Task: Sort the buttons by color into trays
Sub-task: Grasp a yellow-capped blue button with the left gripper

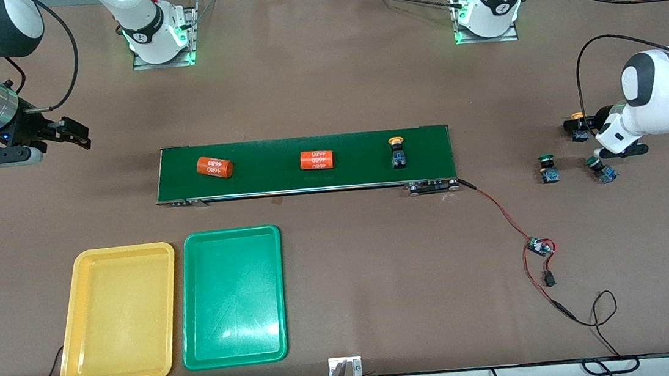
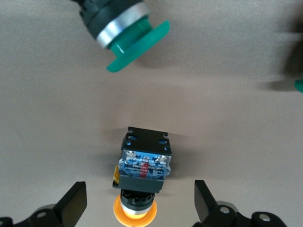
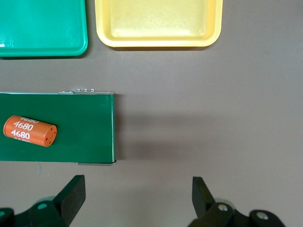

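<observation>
One yellow-capped button (image 2: 141, 172) lies on its side on the table at the left arm's end, between the spread fingers of my open left gripper (image 2: 140, 196), which touch nothing. In the front view that gripper (image 1: 577, 126) is low over this button (image 1: 578, 127). Two green-capped buttons (image 1: 547, 168) (image 1: 600, 169) lie nearer the front camera; one green button (image 2: 128, 33) also shows in the left wrist view. A second yellow-capped button (image 1: 396, 151) rides on the belt. My right gripper (image 1: 79, 136) (image 3: 137, 189) hangs open and empty over bare table. The yellow tray (image 1: 118, 315) and the green tray (image 1: 233, 297) are empty.
The dark-green conveyor belt (image 1: 355, 149) crosses the table's middle and carries two orange cylinders (image 1: 214, 167) (image 1: 316, 160). A red-and-black cable with a small board (image 1: 540, 247) trails from the belt toward the front edge. The right wrist view shows the belt's end (image 3: 94, 127).
</observation>
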`<act>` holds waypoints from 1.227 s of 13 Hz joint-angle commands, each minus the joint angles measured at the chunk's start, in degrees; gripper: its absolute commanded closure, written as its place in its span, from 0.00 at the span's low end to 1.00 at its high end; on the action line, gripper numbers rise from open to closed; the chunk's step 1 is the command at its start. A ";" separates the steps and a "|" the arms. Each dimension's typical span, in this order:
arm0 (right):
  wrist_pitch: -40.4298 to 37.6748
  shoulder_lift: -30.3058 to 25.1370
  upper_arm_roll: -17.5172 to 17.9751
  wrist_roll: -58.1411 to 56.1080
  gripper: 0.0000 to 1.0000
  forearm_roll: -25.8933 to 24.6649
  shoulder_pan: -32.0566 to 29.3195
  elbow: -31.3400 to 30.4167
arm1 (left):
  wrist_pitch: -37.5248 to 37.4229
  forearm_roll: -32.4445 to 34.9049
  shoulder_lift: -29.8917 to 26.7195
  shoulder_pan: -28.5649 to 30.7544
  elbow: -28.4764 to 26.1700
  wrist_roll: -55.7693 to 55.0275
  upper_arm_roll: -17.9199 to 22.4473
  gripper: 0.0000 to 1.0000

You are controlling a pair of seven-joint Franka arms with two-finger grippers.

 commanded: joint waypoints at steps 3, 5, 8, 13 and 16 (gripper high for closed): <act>-1.08 0.27 0.40 0.19 0.00 0.29 -0.53 0.97 | 1.48 1.19 1.03 1.77 0.07 4.27 -0.24 0.30; -1.08 0.36 0.31 -0.07 0.00 0.29 -0.79 1.06 | 1.47 1.11 0.68 2.21 0.07 3.74 -0.33 0.75; -1.60 0.27 0.31 -0.34 0.00 0.29 -1.23 0.97 | -2.28 0.41 -4.74 1.95 1.82 4.00 -1.55 1.00; -1.78 0.18 0.31 0.01 0.00 0.29 -1.15 0.89 | -10.54 -5.82 -13.02 -3.04 4.63 3.74 -9.38 1.00; -1.17 0.18 0.75 0.36 0.00 0.37 -0.36 0.71 | -12.15 -13.39 -12.94 -5.34 6.58 3.13 -16.74 1.00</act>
